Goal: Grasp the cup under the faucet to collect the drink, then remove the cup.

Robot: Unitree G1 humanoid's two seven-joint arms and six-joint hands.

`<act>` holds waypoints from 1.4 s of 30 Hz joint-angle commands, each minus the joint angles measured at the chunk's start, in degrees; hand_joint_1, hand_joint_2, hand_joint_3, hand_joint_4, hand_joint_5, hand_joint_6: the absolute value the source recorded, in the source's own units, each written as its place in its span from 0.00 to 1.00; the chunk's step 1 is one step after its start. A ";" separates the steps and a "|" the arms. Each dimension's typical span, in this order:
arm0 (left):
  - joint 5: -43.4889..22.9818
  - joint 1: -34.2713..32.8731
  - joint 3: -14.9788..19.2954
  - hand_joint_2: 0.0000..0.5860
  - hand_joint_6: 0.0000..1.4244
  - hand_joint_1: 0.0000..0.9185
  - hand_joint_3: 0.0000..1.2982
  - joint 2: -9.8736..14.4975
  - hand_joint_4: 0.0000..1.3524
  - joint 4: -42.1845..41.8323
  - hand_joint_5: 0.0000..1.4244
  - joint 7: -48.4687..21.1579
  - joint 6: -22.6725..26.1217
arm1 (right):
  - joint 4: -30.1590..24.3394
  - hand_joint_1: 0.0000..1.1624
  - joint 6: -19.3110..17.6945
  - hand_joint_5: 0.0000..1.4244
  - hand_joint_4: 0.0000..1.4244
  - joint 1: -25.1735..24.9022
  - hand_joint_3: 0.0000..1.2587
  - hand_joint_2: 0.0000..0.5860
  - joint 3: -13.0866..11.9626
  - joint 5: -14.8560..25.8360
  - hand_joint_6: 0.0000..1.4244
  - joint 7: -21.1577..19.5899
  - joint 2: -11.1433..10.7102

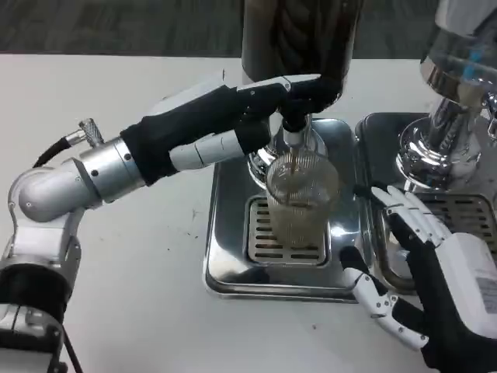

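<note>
A clear ribbed cup (301,198) stands on the grate of the steel drip tray (229,233), right under the faucet (297,128). Brownish drink fills part of it. My left hand (225,116) reaches in from the left and presses the black faucet lever (314,92), with fingers over the top and the thumb below. My right hand (435,264) waits just right of the cup with its fingers spread toward it. It holds nothing, and a small gap separates its fingertips (382,194) from the cup wall.
The dark dispenser tank (299,35) rises behind the cup. A second chrome dispenser (454,101) with its own tray (380,128) stands at the right, close behind my right hand. White tabletop (140,295) stretches to the left and front.
</note>
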 commanded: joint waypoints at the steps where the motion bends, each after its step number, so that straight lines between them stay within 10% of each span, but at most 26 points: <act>1: 3.88 1.78 -2.38 0.07 0.03 0.00 0.11 0.67 0.06 0.92 0.09 -0.75 -1.84 | -0.99 0.24 1.16 0.07 0.09 0.74 0.16 0.68 -0.40 -0.25 0.11 0.41 -0.37; 10: 6.33 1.86 -4.03 0.07 0.03 0.00 0.11 1.96 0.06 0.73 0.09 2.11 -6.04 | -1.34 0.22 2.74 0.06 0.08 0.63 0.15 0.67 -0.18 -0.28 0.11 1.63 -0.53; 26: 5.38 2.13 -4.12 0.08 0.03 0.00 0.12 2.17 0.06 0.81 0.09 3.12 -5.67 | 8.66 0.42 -1.20 0.00 0.00 -5.07 0.00 0.40 -1.83 20.28 0.03 10.37 0.89; 42: 4.89 2.81 -3.67 0.10 0.04 0.00 0.13 2.69 0.07 -0.07 0.09 3.34 -5.49 | 16.55 0.47 -4.10 0.00 0.00 -12.42 0.00 0.38 -1.74 24.16 0.03 13.49 2.14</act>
